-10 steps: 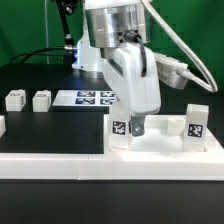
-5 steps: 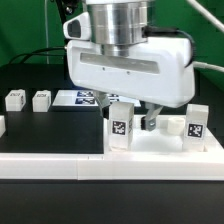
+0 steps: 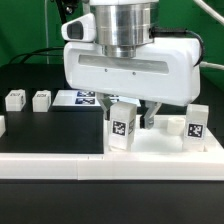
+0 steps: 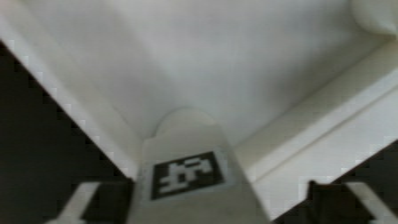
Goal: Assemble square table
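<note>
Four legs show in the exterior view: two loose legs [image 3: 14, 98] [image 3: 41, 99] sit side by side on the black table [image 3: 50, 130] towards that view's left, and two stand upright on the white top [image 3: 165, 148], which lies at that view's right just behind the rail [image 3: 50, 166]. The corner leg [image 3: 120, 128] stands at the top's near left corner, tag facing us, and the right leg [image 3: 195, 122] is close to the picture's edge. Whether either one is seated in a socket I can't tell. The gripper [image 4: 205, 208] hangs straight over the corner leg, and its broad white body blocks most of what lies behind, though much of the marker board [image 3: 82, 98] shows below and beside it. From outside I make out one dark finger on each side of the leg. In the wrist view the fingers [image 4: 80, 205] stand apart on either side of the corner leg, with a gap on the right side only and no clamp on it, though their tips are cut off and the picture is soft. A white scrap at the exterior view's left edge is too cropped to name.
</note>
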`<state>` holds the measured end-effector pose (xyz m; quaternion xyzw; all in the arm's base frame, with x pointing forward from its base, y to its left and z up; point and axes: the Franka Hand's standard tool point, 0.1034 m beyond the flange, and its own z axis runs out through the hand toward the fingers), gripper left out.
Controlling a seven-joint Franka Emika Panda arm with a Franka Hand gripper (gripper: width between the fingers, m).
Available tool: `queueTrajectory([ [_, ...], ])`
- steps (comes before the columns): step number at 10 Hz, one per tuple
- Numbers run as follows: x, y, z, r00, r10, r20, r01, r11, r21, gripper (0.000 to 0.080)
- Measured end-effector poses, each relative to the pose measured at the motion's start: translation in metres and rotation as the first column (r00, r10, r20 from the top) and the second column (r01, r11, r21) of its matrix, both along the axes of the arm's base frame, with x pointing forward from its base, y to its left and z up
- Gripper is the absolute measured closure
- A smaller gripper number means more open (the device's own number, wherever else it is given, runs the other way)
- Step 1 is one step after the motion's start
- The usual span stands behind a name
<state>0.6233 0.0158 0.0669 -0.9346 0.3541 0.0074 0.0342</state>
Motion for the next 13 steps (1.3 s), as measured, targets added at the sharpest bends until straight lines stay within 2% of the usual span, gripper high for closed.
queueTrajectory([
  [1, -0.0023, -0.0027, -0.0012, 0.996, -0.088, -0.013, 0.088, 0.996, -0.002, 0.0408],
  [2, -0.0020, -0.0024, -0.0011, 0.985, -0.170, -0.017, 0.170, 0.985, -0.002, 0.0509],
  [4, -0.0010, -0.0033, -0.0012, 0.939, -0.343, -0.025, 0.344, 0.939, -0.001, 0.0509],
  [6, 0.0019, -0.0063, -0.0010, 0.778, -0.627, -0.038, 0.627, 0.779, -0.010, 0.0509],
  [8, 0.0037, -0.0064, -0.0032, 0.569, -0.820, -0.055, 0.822, 0.569, 0.021, 0.0509],
  [9, 0.0038, -0.0066, -0.0037, 0.427, -0.901, -0.080, 0.904, 0.424, 0.049, 0.0509],
  [10, 0.0034, -0.0070, -0.0037, 0.382, -0.920, -0.091, 0.924, 0.378, 0.062, 0.0509],
  [11, 0.0034, -0.0064, -0.0041, 0.387, -0.918, -0.091, 0.922, 0.383, 0.062, 0.0509],
  [12, 0.0034, -0.0062, -0.0039, 0.490, -0.869, -0.071, 0.872, 0.486, 0.065, 0.0410],
  [13, 0.0035, -0.0031, -0.0029, 0.604, -0.795, -0.050, 0.796, 0.601, 0.066, 0.0268],
])
